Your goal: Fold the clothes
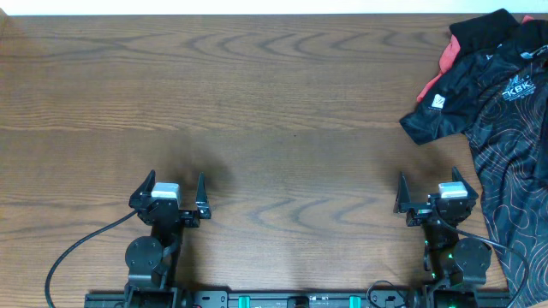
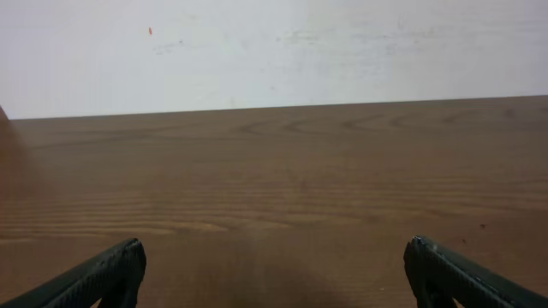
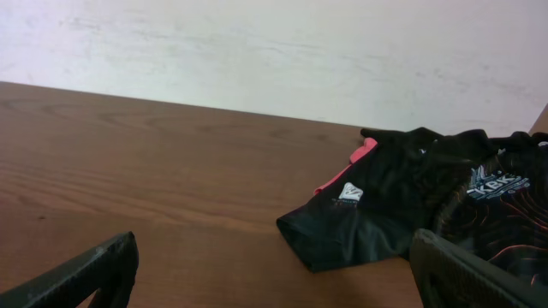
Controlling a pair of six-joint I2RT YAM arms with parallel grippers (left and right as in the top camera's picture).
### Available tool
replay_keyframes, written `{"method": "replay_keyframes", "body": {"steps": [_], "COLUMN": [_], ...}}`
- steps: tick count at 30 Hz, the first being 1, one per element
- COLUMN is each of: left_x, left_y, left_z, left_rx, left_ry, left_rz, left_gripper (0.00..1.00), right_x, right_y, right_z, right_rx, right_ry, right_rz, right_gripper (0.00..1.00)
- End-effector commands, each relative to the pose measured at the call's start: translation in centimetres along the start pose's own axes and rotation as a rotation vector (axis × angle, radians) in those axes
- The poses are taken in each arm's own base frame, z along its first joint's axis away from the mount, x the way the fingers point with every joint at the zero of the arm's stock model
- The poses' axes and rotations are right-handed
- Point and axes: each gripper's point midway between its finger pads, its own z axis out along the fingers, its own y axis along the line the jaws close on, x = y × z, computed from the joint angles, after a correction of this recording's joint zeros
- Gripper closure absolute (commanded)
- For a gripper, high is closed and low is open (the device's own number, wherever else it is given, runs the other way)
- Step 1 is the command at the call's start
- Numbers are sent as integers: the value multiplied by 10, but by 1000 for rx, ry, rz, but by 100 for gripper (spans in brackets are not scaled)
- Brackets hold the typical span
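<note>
A crumpled black sports jersey with thin reddish contour lines, white lettering and coral trim lies at the brown wooden table's far right edge. The left gripper and right gripper are spread wide, empty and touching no cloth. The jersey's long axis runs far-to-near, with one sleeve pointing left.

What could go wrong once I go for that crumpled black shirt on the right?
The black shirt runs out of the overhead view on the right; a pull might slide it off the table.
It lies bunched over a red-edged layer, so the right gripper may pinch two layers.
The left gripper sits far from it; reach looks doubtful.
</note>
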Motion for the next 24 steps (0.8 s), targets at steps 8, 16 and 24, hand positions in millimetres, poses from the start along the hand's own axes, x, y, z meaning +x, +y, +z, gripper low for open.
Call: {"method": "replay_keyframes", "body": {"steps": [8, 16, 24], "left_x": [15, 7, -6], "left_y": [1, 1, 2], "left_z": [1, 1, -1], "left_rx": [-7, -3, -9], "left_ry": [50, 22, 25], "left_rz": [13, -91, -156], "left_gripper": [2, 2, 2], "right_x": [1, 2, 6], "right_y": [4, 3, -9], "right_z": [0, 0, 3], "right_rx": [-16, -13, 62], "right_ry": [5, 10, 69], "right_rz": [-4, 96, 150], "right_gripper": [1, 1, 1]}}
